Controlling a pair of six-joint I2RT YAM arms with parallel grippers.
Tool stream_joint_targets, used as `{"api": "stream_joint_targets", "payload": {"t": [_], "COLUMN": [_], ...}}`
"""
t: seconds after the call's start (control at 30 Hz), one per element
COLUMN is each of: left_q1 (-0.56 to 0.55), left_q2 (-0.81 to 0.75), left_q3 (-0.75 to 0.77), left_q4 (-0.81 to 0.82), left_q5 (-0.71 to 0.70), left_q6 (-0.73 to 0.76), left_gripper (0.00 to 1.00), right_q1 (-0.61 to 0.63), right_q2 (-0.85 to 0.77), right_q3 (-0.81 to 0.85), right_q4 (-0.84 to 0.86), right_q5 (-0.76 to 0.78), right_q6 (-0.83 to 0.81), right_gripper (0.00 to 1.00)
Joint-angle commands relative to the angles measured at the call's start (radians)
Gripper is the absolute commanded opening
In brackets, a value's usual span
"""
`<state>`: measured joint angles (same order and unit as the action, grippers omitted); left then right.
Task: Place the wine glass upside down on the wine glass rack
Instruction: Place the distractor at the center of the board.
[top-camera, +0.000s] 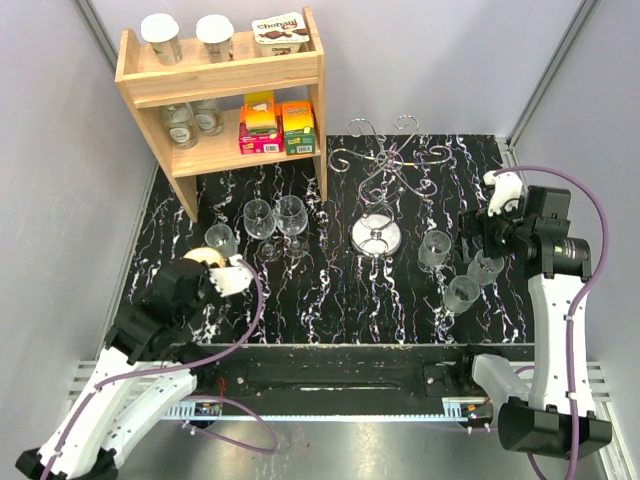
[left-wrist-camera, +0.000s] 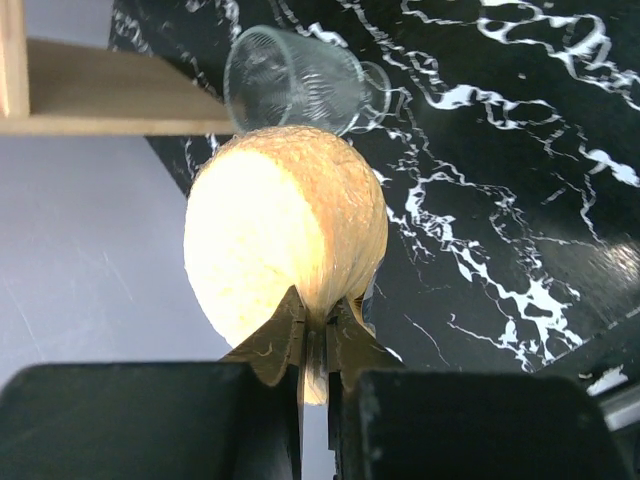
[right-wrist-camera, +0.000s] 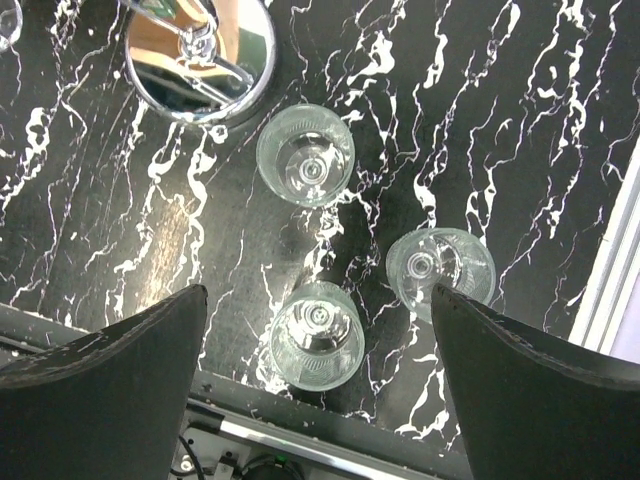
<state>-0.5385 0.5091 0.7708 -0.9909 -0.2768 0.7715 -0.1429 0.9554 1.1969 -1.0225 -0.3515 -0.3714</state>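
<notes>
The right pincer (right-wrist-camera: 318, 300) hangs spread wide, grasping nothing. One wine glass (right-wrist-camera: 317, 345) stands on the table (right-wrist-camera: 100, 200) between its fingers, lower centre of frame. The wine glass rack (top-camera: 385, 160) stands to the upper left, and the left pincer (left-wrist-camera: 318, 305) is clenched.

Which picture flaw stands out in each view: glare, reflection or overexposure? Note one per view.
Left wrist: the pale round object near the lens is washed out on its left face. Right wrist: the rack's disc base mirrors warm colours. Top external: glare streaks the metal near edge.
</notes>
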Motion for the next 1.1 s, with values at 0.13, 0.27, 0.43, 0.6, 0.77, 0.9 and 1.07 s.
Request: {"api": "stream_joint_targets", "payload": {"t": [0.13,0.27,0.43,0.6,0.77,0.9,1.07], "left_q1": [0.279,0.527,0.958,1.049,1.049,1.046,1.035], "left_q2": [0.029,0.089,0.280,0.538,0.790,0.957,1.069], "left_q3": [-0.010,-0.008,0.027,0.065,0.177,0.257,0.318], "left_q4": [0.187,0.242,0.282,0.401,0.491,0.541,0.558], "left_q5": [0.134,0.263,0.591,0.622,0.582,0.577,0.570], "left_q6": [-0.055,-0.023,0.064,0.005,-0.087,-0.143,-0.144], "left_gripper": [0.00,0.00,0.00,0.00,0.11,0.22,0.48], "right_q1": [0.006,0.006,0.006,0.006,0.006,0.006,0.006], "right_q2": [0.019,-0.017,-0.038,-0.043,-0.046,-0.040,-0.032], "right_q3": [0.078,0.079,0.069,0.050,0.049,0.053,0.069], "right_q4": [0.062,0.074,0.071,0.084,0.075,0.061,0.030], "right_q5": [0.014,0.058,0.112,0.141,0.155,0.169,0.163], "right_q6": [0.049,0.049,0.066,0.086,0.095,0.095,0.094], "right_gripper": [0.99,0.99,1.00,0.99,1.00,1.00,1.00]}}
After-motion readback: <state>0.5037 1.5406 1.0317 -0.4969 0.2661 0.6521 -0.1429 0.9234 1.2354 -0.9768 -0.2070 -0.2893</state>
